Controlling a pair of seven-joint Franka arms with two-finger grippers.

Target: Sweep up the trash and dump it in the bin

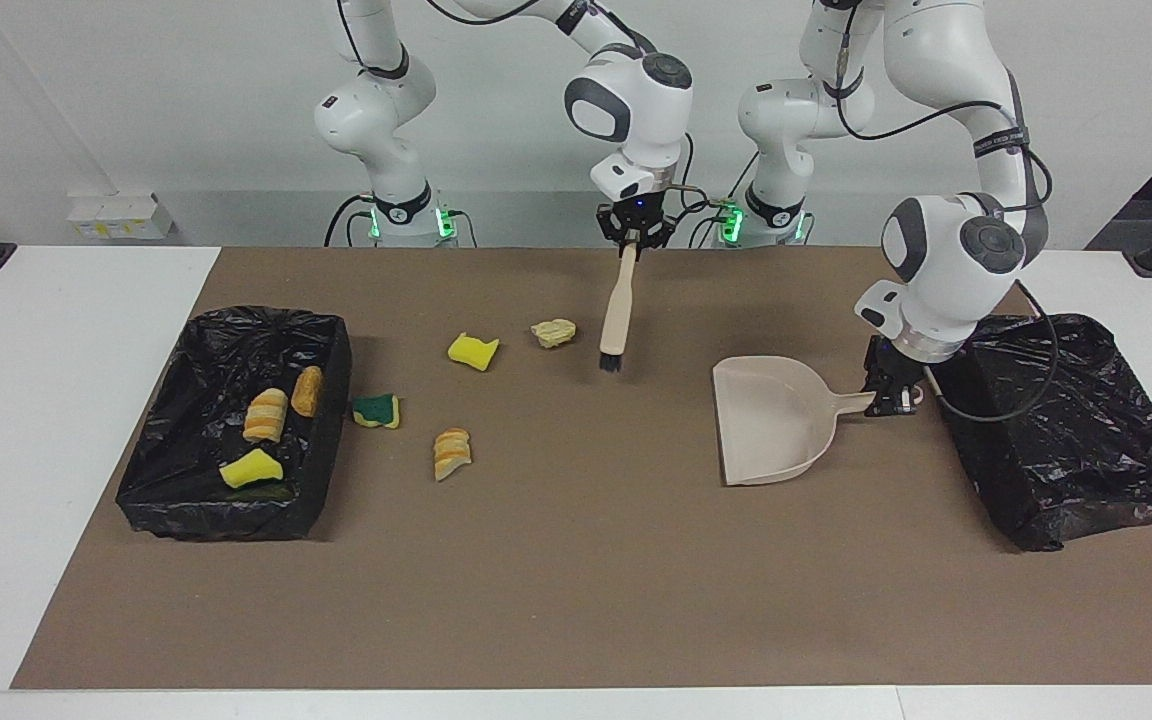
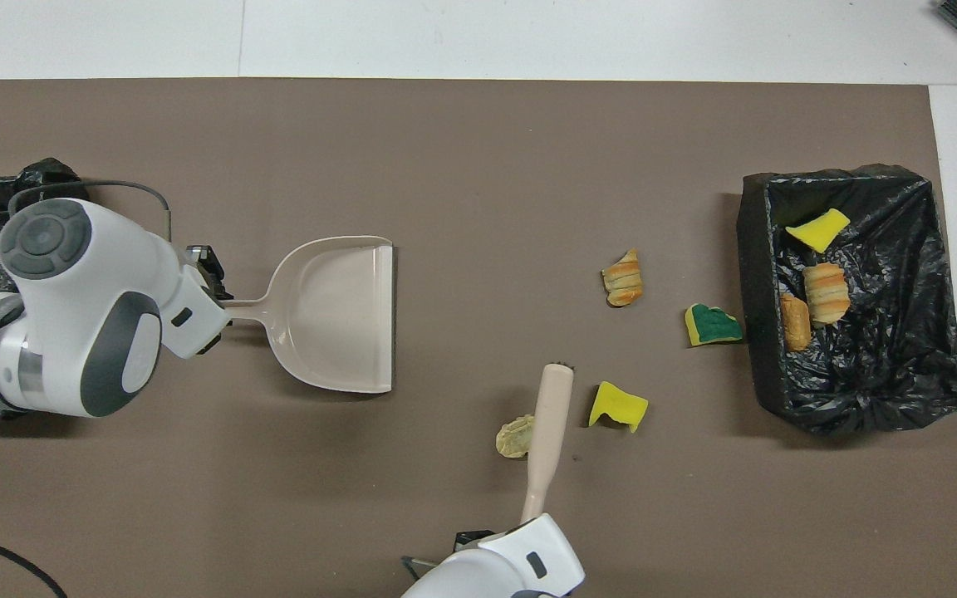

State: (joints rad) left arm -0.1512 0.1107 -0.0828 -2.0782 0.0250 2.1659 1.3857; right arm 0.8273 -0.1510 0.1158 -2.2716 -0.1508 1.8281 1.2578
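My right gripper (image 1: pixel 630 240) is shut on the handle of the beige brush (image 1: pixel 616 305), which hangs with its black bristles just above the mat, beside a tan scrap (image 1: pixel 553 332). My left gripper (image 1: pixel 891 398) is shut on the handle of the beige dustpan (image 1: pixel 771 420). Loose trash lies on the mat: a yellow sponge (image 1: pixel 473 351), a green-and-yellow sponge (image 1: pixel 377 410) and a striped bread chunk (image 1: pixel 452 452). The black-lined bin (image 1: pixel 266 318) at the right arm's end holds two bread chunks (image 1: pixel 266 414) and a yellow sponge (image 1: pixel 250 467).
A second black bag-covered box (image 1: pixel 1076 430) sits at the left arm's end, right beside the left gripper. The brown mat (image 1: pixel 576 580) covers most of the white table. Between the dustpan (image 2: pixel 337 314) and the loose scraps lies bare mat.
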